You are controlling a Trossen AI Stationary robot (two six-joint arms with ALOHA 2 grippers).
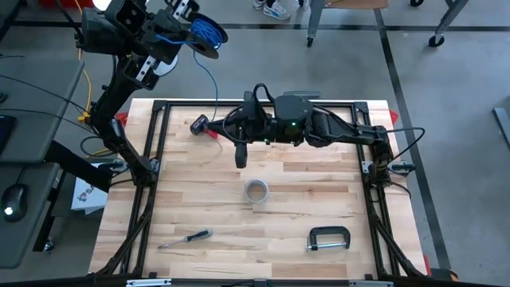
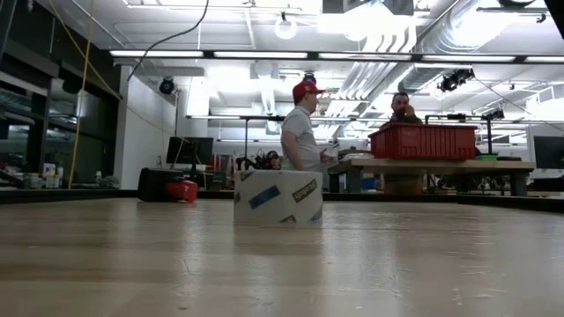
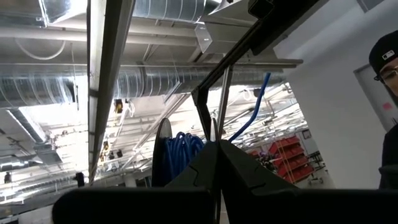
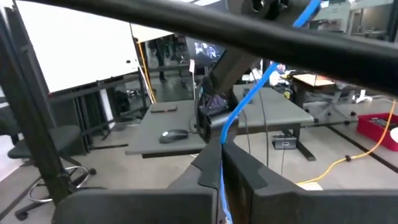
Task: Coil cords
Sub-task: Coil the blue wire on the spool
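Note:
The blue cord (image 1: pixel 215 80) runs from a blue coil (image 1: pixel 205 33) down to my right gripper (image 1: pixel 197 123). My left gripper (image 3: pixel 214 146) is raised beyond the table's far left corner, pointing up, and is shut, with the coil (image 3: pixel 180 152) beside its fingertips. My right gripper (image 4: pixel 221 149) points level toward the table's left edge above the far part of the table and is shut on the cord (image 4: pixel 249 93). Neither gripper shows in the low view. My left gripper is shut beside the blue coil, with a thin dark rim (image 3: pixel 210 121) standing up between its fingertips; the fingers hide what they pinch. The coil is lifted high, clear of the table. My right gripper pinches the blue cord (image 4: pixel 222 138) between its two fingertips, level from the table's right side. The cord rises from there in a nearly straight line toward the left arm, and a short piece (image 4: pixel 223 196) runs down between the fingers.
A roll of tape (image 1: pixel 256 191) stands mid-table, also in the low view (image 2: pixel 278 195). A screwdriver (image 1: pixel 185 237) and a C-clamp (image 1: pixel 328 239) lie near the front edge. A black frame (image 1: pixel 263 104) rims the table. People stand beyond the table.

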